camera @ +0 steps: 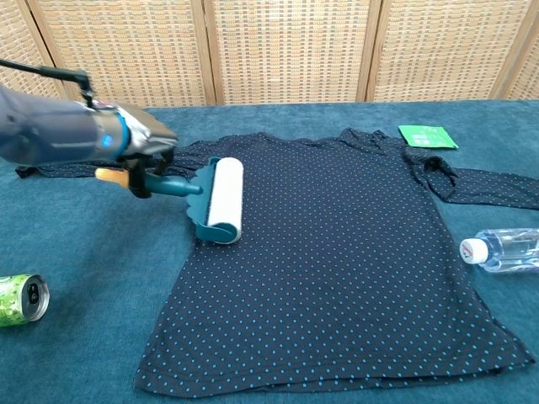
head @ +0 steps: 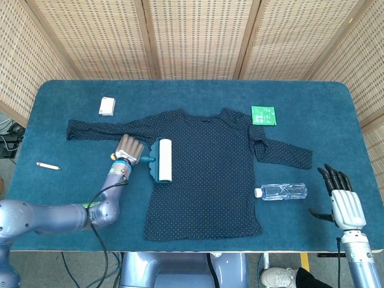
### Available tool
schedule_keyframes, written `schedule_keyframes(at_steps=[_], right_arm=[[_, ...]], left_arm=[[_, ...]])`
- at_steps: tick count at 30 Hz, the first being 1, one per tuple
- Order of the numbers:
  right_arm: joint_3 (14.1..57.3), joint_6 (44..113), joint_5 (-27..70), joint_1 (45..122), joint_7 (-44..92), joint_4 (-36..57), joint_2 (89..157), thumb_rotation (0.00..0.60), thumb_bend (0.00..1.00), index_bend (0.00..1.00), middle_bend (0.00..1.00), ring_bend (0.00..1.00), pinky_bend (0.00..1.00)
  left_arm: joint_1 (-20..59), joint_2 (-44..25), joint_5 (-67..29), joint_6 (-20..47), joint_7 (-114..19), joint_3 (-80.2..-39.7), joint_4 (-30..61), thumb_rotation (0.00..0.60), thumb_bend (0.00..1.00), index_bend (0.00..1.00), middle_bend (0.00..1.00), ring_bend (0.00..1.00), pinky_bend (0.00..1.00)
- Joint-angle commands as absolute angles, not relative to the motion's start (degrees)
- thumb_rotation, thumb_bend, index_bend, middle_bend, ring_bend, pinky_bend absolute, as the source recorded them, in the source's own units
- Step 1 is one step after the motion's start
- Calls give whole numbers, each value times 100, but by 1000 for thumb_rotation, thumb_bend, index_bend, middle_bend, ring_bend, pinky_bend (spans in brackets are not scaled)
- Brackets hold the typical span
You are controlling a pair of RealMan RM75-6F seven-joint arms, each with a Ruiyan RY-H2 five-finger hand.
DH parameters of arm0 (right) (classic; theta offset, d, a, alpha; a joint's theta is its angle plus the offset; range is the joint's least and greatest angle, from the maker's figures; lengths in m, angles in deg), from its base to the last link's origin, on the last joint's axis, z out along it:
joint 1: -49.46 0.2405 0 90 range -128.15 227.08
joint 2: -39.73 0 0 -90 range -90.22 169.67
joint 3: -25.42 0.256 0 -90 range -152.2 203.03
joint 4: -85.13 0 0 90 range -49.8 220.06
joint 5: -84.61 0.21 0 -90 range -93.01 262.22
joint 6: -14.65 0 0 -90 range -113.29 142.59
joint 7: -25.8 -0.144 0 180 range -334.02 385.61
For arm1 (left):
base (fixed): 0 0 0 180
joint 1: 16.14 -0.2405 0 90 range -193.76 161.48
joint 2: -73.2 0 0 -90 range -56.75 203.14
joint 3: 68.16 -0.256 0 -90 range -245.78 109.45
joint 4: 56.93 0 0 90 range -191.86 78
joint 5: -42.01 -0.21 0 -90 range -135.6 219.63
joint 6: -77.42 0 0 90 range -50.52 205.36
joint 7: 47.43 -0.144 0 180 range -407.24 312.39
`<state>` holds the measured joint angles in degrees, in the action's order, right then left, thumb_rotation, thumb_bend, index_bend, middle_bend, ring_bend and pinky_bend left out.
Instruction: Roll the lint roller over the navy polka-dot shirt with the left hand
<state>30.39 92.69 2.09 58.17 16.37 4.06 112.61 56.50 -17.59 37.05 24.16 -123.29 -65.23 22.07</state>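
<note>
A navy polka-dot shirt (head: 207, 171) (camera: 337, 252) lies flat in the middle of the blue table, sleeves spread to both sides. My left hand (head: 129, 150) (camera: 143, 151) grips the teal handle of a lint roller (head: 162, 159) (camera: 221, 200). The roller's white drum rests on the shirt's left side, just inside its edge. At the table's front right corner my right hand (head: 339, 201) stays with fingers apart, holding nothing; the chest view does not show it.
A clear water bottle (head: 282, 192) (camera: 504, 249) lies right of the shirt's hem. A green can (camera: 22, 299) sits at the front left. A small white box (head: 107, 106), a green packet (head: 263, 115) (camera: 428, 135) and a pen (head: 47, 165) lie near the table's edges.
</note>
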Motion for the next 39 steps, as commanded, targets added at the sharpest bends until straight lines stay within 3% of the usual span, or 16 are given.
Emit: schedule_keyframes(at_steps=[1, 26, 31, 39], right_arm=[[3037, 9259, 203, 5821, 1579, 403, 11244, 600, 64, 0, 0, 0, 0], [3041, 9119, 251, 5854, 1207, 481, 11172, 600, 64, 0, 0, 0, 0], [3034, 9108, 244, 5860, 1205, 483, 11167, 600, 64, 0, 0, 0, 0], [2976, 9214, 118, 5840, 1369, 383, 11177, 600, 63, 0, 0, 0, 0]], left_arm=[[5918, -2073, 3941, 2239, -12620, -6493, 1976, 600, 993, 934, 818, 744, 700], [6985, -3526, 4965, 2162, -13898, -5580, 614, 600, 999, 941, 826, 753, 703], [6883, -3450, 4906, 2068, -13964, -5601, 735, 600, 1000, 942, 826, 753, 704], [6254, -2730, 4532, 1784, -13634, -6006, 1689, 600, 1000, 943, 826, 754, 705]])
